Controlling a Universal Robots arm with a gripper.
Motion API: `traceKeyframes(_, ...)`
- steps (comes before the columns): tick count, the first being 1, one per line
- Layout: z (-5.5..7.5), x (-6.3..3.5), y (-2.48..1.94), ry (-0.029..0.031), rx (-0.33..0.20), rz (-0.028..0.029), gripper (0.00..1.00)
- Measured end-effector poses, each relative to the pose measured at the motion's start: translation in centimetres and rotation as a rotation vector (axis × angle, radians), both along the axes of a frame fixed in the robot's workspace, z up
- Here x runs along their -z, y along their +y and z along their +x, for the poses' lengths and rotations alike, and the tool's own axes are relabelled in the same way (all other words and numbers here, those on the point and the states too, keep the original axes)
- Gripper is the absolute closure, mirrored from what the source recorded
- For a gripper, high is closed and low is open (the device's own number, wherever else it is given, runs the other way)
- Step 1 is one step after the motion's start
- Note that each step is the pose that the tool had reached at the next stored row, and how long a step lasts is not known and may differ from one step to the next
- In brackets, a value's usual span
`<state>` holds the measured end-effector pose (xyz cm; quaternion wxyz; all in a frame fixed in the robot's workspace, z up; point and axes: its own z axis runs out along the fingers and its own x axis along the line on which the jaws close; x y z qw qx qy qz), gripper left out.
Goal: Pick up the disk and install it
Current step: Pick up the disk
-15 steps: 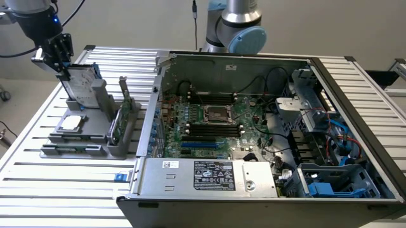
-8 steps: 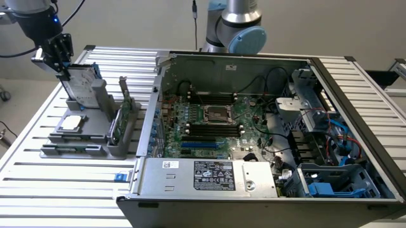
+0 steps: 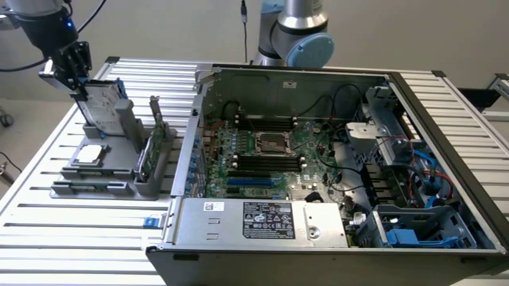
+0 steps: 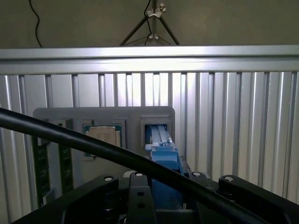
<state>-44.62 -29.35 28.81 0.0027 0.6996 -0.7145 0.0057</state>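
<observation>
Disk (image 3: pixel 102 104): a flat silver-grey metal hard drive with a white label and blue plastic rails. It stands on edge, slightly tilted, in the back slot of a grey plastic fixture (image 3: pixel 119 179) at the exterior view's left. In the wrist view its blue rail (image 4: pixel 164 161) rises edge-on out of the slot toward the camera, with the lower end apparently seated in the slot.

Black gripper (image 3: pixel 82 89): at the disk's upper end, tilted to match it. The fingers look drawn in against the disk's two faces, pinching the top edge; I judge the grasp made.

Progress: pick-up is at the gripping stage and the disk is not yet clear of the fixture. Installation is not begun, as the disk is well apart from the open black-and-grey computer case (image 3: pixel 318 77).

Same fixture: a small square silver chip (image 3: pixel 89 154) lies flat in a front pocket, and a thin green circuit card (image 3: pixel 154 140) stands on edge on the side toward the case.

Case: lid off, green motherboard exposed, and a grey cage with blue plastic parts (image 3: pixel 406 235) in the near corner at the exterior view's right.

Surface: a slatted aluminium table (image 3: pixel 64 232) carries the fixture and the case side by side.

Room: a plain pale wall, the arm's grey-and-blue base joint (image 3: pixel 298 36) behind the case, a black cable (image 4: pixel 70 137) across the wrist view, and a tripod (image 4: pixel 152 23) beyond the table's edge.
</observation>
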Motion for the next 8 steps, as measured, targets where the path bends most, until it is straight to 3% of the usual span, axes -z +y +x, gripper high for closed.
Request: traceKeyframes(8, 0.00, -0.65, 0.00, 0.0003, 0.000, 0.0000, 0.67)
